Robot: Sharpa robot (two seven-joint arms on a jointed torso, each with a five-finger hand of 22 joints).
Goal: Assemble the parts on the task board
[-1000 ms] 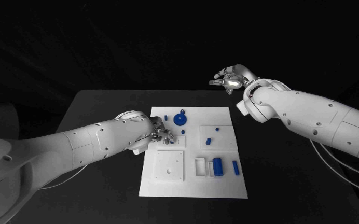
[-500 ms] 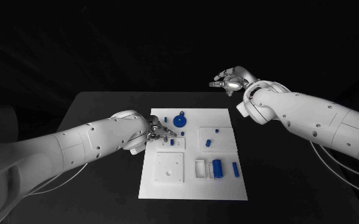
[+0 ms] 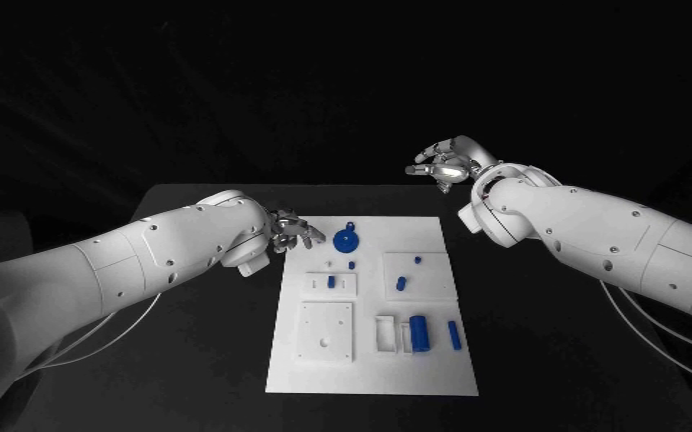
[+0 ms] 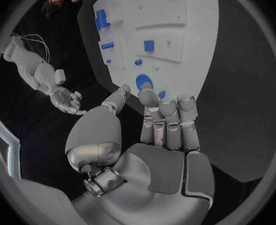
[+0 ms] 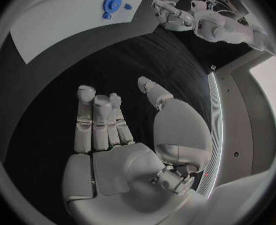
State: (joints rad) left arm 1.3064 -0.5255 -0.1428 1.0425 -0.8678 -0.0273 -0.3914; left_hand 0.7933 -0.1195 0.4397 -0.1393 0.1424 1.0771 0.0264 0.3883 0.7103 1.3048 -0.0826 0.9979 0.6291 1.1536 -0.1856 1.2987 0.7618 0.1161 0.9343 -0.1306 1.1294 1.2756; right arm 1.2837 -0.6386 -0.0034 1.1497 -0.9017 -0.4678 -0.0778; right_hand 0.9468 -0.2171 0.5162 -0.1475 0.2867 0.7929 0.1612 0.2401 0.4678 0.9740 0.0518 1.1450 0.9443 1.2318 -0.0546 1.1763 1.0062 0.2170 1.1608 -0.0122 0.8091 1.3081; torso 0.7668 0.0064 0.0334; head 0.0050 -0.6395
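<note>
1. Black table [image 3: 202,352] under a dark backdrop, filling the lower half of the head view.
2. White task board [image 3: 368,372] lying flat at the centre of that table, reaching from mid-frame down toward the bottom edge.
3. Round blue part [image 3: 346,241] near the board's upper edge; just below it, a small blue peg [image 3: 351,264] and another blue piece [image 3: 330,280] in a raised white square.
4. Two more small blue parts [image 3: 402,283] to the right of centre on a second white square.
5. Largest blue cylinder [image 3: 420,332] low on the board's right side, beside a white rectangular frame [image 3: 385,331]; slim blue bar [image 3: 453,334] just right of it.
6. Plain white square block [image 3: 326,331] at lower left of the board.
7. Left hand [image 3: 293,231] hovering at the board's upper left corner, close to the round blue part, fingers loosely apart and holding nothing; same hand [image 4: 157,135] seen from the left wrist with fingers stretched side by side, thumb set off.
8. Right hand [image 3: 444,162] raised at upper right of centre, well apart from the board, fingers partly curled, empty; in the right wrist view [image 5: 122,135] fingers extended together, thumb apart, nothing between them.
</note>
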